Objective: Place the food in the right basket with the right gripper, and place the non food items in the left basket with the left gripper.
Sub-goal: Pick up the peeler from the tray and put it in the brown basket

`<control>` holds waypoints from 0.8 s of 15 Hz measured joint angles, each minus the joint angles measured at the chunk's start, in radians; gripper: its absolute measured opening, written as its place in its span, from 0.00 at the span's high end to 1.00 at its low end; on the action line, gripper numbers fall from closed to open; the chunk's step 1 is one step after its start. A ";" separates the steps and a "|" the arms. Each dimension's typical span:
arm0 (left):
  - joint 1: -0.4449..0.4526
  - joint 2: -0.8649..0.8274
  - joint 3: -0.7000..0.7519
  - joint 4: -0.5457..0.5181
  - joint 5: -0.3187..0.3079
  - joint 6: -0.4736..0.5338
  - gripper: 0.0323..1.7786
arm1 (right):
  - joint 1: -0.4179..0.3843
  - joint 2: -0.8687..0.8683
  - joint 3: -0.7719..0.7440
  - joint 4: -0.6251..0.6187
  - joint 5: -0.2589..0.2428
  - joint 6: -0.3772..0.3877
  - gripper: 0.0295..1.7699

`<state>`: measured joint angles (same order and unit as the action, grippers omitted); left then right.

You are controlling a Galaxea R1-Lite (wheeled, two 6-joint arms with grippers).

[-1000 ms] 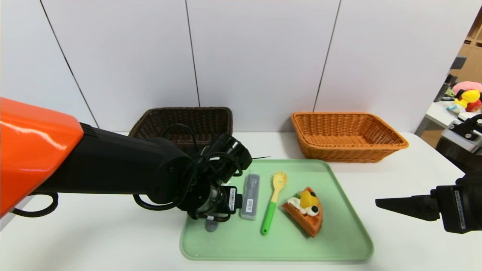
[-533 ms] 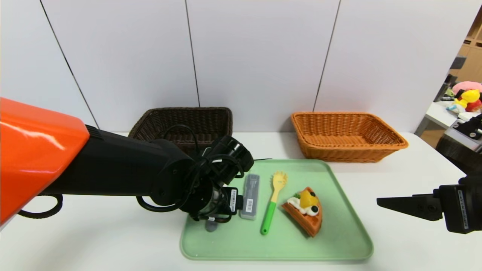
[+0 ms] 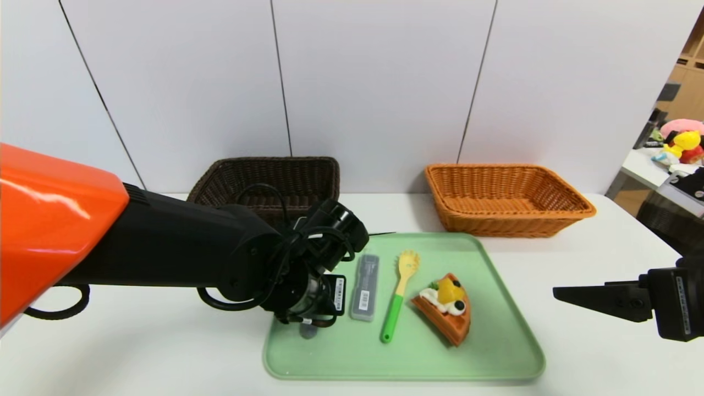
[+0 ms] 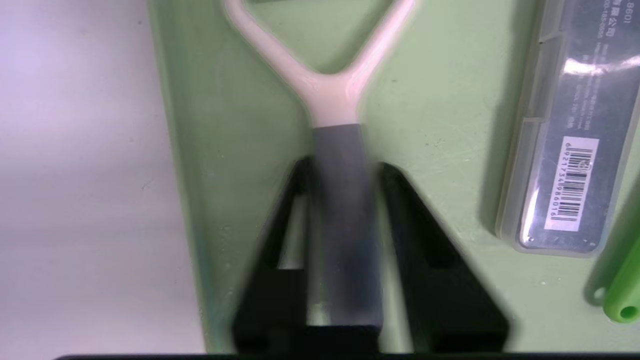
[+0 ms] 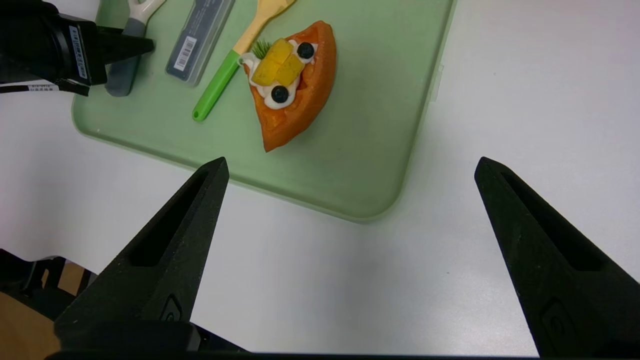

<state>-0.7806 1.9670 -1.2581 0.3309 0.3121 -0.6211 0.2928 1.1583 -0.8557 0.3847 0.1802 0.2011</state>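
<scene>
Closing round the grey handle of a Y-shaped utensil (image 4: 345,220), the left hand (image 4: 345,167) is seen in the left wrist view with one finger along each side of the handle; the utensil is gripped as it lies on the green tray (image 4: 430,200). The pale forked end is left exposed beyond the fingers. Just beside, apart from the hand, a clear-lidded case (image 4: 575,115) with a barcode label is noted, and next to it the tip of a green-handled fork (image 4: 622,300). Past the tray's edge, white bench (image 4: 90,200) is shown.

Right wrist view: the right hand (image 5: 352,167) is held wide open, nothing gripped, over the bench by the tray's near edge. Farther off, a waffle wedge (image 5: 305,110) is seen on the tray, topped with white cream, yellow chunks, two dark berries and a green sprig. The left hand is also caught here, at the grey handle.

Head view: the utensil is mostly hidden by the left arm (image 3: 165,242). Case, fork and waffle wedge are laid out in that order toward the tray's right side. Behind the tray, a dark brown basket (image 3: 264,170) is placed at left, partly covered by the arm, and an orange-brown basket (image 3: 495,220) at right. The right hand is kept well apart from the waffle, right of the tray.
</scene>
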 joint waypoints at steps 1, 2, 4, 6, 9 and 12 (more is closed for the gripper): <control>0.000 -0.001 0.000 0.001 0.000 0.000 0.87 | 0.000 -0.003 0.000 -0.001 0.000 0.000 0.04; 0.000 -0.003 0.000 0.005 0.000 0.001 0.87 | 0.000 -0.005 0.000 -0.001 0.000 0.000 0.04; 0.000 -0.016 -0.001 0.033 0.000 0.002 0.87 | 0.000 -0.007 0.000 0.001 0.001 0.001 0.04; 0.000 -0.048 -0.003 0.054 0.001 0.006 0.87 | 0.000 -0.011 0.002 0.001 0.001 0.001 0.04; 0.000 -0.141 -0.017 0.102 0.006 0.075 0.87 | 0.000 -0.016 0.004 -0.005 -0.001 0.001 0.04; 0.029 -0.241 -0.054 0.117 0.008 0.262 0.87 | 0.000 -0.017 0.004 -0.005 0.000 0.000 0.04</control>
<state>-0.7513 1.7260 -1.3123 0.4483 0.3202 -0.3587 0.2928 1.1411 -0.8519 0.3794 0.1798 0.2015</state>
